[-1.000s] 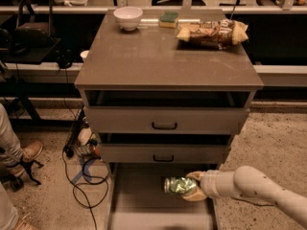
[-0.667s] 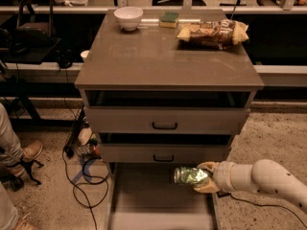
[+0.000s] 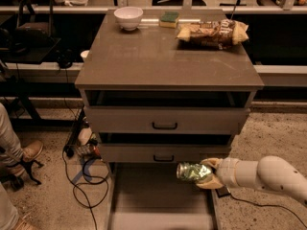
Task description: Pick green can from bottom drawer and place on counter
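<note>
Gripper (image 3: 207, 173) clasps the green can (image 3: 191, 171), long axis sideways, just over the bottom drawer (image 3: 158, 198); the counter (image 3: 158, 56) lies well above that drawer.

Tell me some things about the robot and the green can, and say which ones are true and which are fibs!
1. The gripper is shut on the green can. True.
2. A white bowl stands on the counter. True.
3. The green can rests on the counter. False: the gripper holds it in the air over the open bottom drawer.
4. The brown snack bag lies in the bottom drawer. False: it lies on the counter.
</note>
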Motion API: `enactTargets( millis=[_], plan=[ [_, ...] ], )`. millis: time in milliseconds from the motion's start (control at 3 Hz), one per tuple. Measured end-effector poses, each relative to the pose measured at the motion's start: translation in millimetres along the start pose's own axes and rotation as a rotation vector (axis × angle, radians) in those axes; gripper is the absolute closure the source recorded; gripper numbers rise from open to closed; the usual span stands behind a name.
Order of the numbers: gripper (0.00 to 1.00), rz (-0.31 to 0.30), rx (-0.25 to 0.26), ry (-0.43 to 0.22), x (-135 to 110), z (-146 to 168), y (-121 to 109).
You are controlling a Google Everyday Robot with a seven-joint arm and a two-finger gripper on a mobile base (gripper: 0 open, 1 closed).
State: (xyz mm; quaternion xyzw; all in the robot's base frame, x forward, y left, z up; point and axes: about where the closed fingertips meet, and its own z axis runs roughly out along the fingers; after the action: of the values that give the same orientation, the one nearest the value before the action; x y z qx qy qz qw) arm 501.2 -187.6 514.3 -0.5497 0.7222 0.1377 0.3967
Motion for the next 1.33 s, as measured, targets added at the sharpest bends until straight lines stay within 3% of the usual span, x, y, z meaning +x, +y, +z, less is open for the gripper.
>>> enactTargets(
  millis=[667, 1000, 1333],
  plan=[
    [1.00, 0.051, 0.108, -0.070, -40.5, -98.1, -89.1],
    [1.00, 0.035, 0.199, -0.071, -70.8, -164.3, -137.0],
    [1.00, 0.035, 0.199, -0.071, -70.8, -164.3, -137.0]
  ],
)
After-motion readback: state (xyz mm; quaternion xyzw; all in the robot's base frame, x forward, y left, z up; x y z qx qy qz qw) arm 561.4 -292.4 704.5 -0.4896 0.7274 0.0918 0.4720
